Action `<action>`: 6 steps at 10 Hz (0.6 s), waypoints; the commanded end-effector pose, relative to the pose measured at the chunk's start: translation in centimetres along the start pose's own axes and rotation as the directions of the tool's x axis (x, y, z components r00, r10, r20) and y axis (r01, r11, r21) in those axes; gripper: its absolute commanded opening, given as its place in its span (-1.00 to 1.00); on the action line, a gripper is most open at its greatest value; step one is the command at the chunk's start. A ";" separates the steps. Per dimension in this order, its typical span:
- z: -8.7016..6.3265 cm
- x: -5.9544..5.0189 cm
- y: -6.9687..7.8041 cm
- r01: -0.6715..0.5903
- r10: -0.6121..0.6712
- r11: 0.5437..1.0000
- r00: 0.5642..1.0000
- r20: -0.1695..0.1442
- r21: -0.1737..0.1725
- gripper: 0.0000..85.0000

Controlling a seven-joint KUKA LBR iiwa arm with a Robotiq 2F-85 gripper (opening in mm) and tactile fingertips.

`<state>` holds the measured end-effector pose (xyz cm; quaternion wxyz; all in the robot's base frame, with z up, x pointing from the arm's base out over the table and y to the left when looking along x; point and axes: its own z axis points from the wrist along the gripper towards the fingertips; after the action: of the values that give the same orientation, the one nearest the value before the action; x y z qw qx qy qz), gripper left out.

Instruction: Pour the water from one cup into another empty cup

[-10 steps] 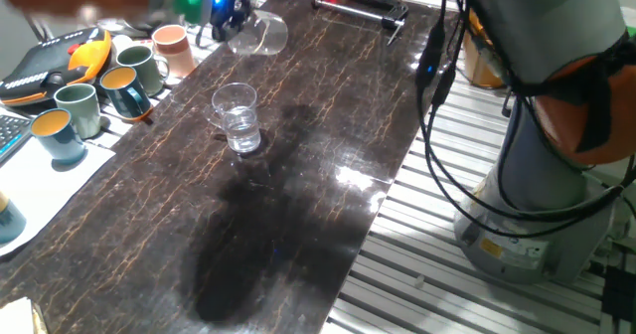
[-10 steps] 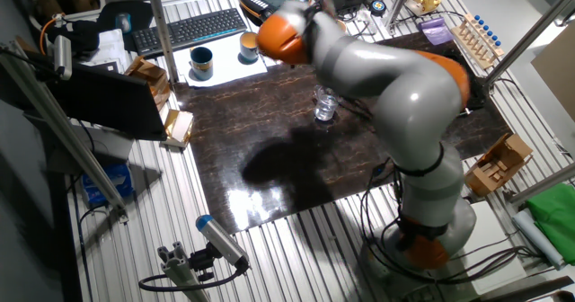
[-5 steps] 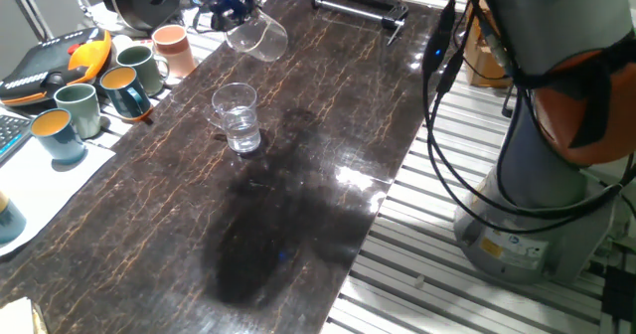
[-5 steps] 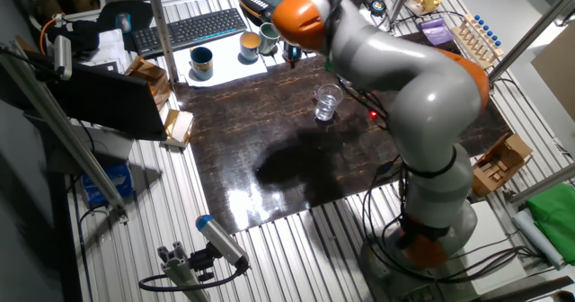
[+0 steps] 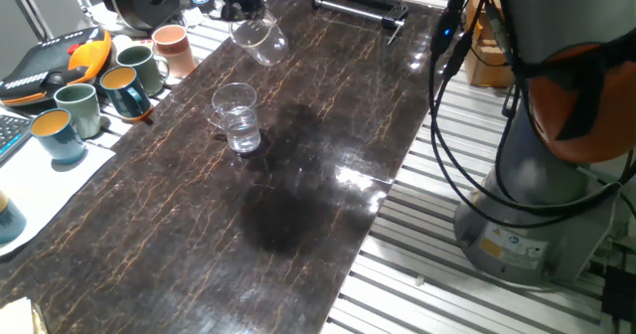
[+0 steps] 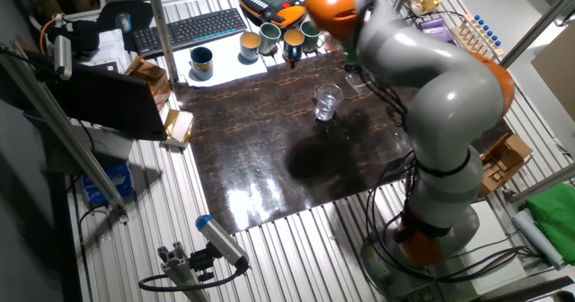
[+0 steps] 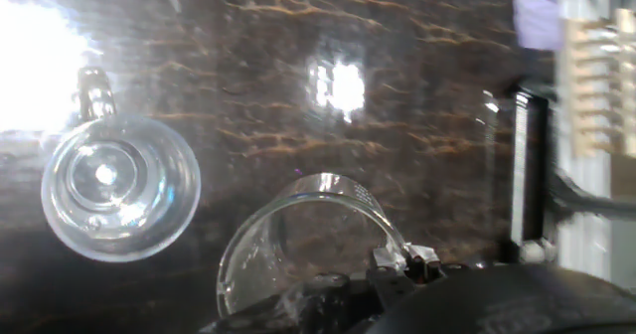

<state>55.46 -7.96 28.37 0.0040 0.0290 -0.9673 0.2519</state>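
– Pouring looks finished to you, or not?

– Finished, I'd judge. The water (image 5: 241,135) sits in the bottom of the tall tumbler (image 5: 237,115), which stands upright on the dark table (image 5: 318,185). The gripper (image 5: 241,4) is clamped on the rounded glass (image 5: 256,38), holding it tilted in the air over the far end of the table, apart from the tumbler. I see nothing in it.

– So which step is this?

– Putting the emptied glass away, most likely. The hand view shows the tumbler off to one side, not under the lip.

– And the next move?

– Level the glass, lower it onto bare tabletop clear of the tumbler and the ceramic mugs (image 5: 149,66), then release it.
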 end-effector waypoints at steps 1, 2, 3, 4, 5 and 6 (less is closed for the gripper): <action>0.5 -0.3 -0.1 0.005 -0.005 0.961 1.000 0.002 -0.276 -0.98; 1.0 -0.7 0.0 0.008 -0.007 0.959 1.000 0.004 -0.285 -0.98; 1.5 -0.8 -0.1 0.014 -0.012 0.958 1.000 0.009 -0.288 -0.98; 2.1 -1.0 -0.2 0.024 -0.021 0.957 1.000 0.013 -0.289 -0.98; 2.9 -1.1 -0.4 0.036 -0.031 0.957 0.999 0.021 -0.287 -0.98; 3.8 -1.3 -0.6 0.044 -0.037 0.955 0.999 0.030 -0.295 -0.98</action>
<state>56.93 -10.34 25.15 -0.0007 0.0509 -0.9871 0.1519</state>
